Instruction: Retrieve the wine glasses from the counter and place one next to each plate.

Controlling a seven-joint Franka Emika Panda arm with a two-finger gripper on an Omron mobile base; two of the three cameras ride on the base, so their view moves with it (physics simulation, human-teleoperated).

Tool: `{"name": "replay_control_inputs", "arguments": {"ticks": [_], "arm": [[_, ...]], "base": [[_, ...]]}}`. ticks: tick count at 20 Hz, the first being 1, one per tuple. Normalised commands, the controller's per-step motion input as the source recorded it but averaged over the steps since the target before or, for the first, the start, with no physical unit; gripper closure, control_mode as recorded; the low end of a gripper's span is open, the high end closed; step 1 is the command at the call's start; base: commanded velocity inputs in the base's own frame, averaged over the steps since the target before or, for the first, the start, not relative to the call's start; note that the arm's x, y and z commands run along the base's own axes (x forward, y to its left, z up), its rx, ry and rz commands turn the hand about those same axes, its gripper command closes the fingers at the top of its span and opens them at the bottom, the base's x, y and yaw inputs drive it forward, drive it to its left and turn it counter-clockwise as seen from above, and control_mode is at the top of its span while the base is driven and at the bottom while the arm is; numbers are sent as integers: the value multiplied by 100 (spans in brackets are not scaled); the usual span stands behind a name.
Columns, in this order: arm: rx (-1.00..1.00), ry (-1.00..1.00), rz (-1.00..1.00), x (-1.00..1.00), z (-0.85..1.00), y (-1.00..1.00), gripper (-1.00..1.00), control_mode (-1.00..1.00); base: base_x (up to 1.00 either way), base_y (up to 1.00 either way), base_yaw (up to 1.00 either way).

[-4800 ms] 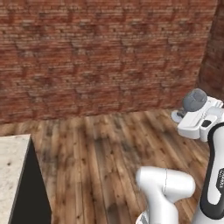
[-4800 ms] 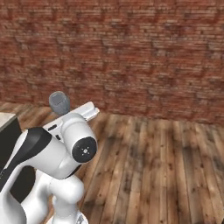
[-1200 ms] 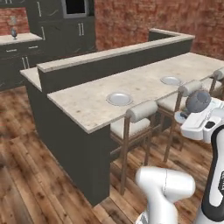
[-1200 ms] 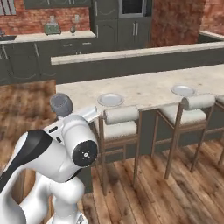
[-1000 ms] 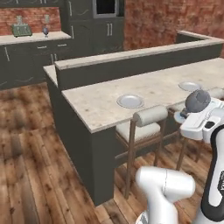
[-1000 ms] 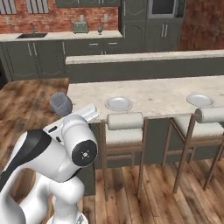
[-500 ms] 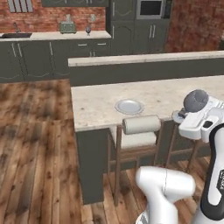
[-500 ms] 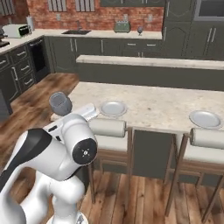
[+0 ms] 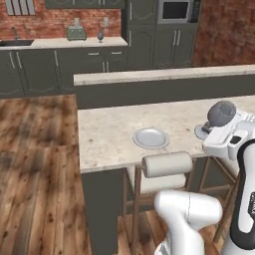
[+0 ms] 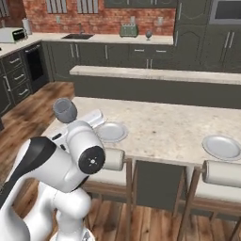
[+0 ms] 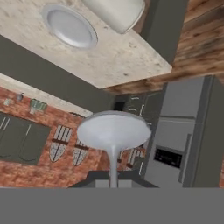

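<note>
— Where are the plates point(image 10: 111, 132) set?
— On the bar top point(image 10: 160, 124), before the stools point(image 10: 112, 160). At twelve o'clock, behind it, the counter point(image 10: 120, 39) carries a glass point(image 10: 149, 34) beside a toaster point(image 10: 128, 30).

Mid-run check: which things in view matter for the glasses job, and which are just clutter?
For the job: held wine glass; second wine glass on the counter; plate; other plate.
Lying about: toaster; stool; microwave.

The bar top point(image 10: 160, 124) is carrying two plates point(image 10: 111, 132) point(image 10: 221, 147); the counter point(image 10: 117, 39) is bearing a toaster point(image 10: 128, 31) and a glass point(image 10: 149, 34).
</note>
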Motion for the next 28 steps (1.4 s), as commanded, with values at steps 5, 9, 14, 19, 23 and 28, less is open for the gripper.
{"name": "replay_control_inputs", "arguments": {"ticks": [5,9,14,19,23,28], "arm": [[0,0,0,0,0,0,100,100],[0,0,0,0,0,0,100,100],[0,0,0,0,0,0,100,100],[0,0,0,0,0,0,100,100],[0,0,0,0,0,0,100,100],[0,0,0,0,0,0,100,100]], "base": [[11,-84,7],[39,-68,12],[100,-25,15],[71,-33,30],[20,-26,51],[33,-18,55]]}}
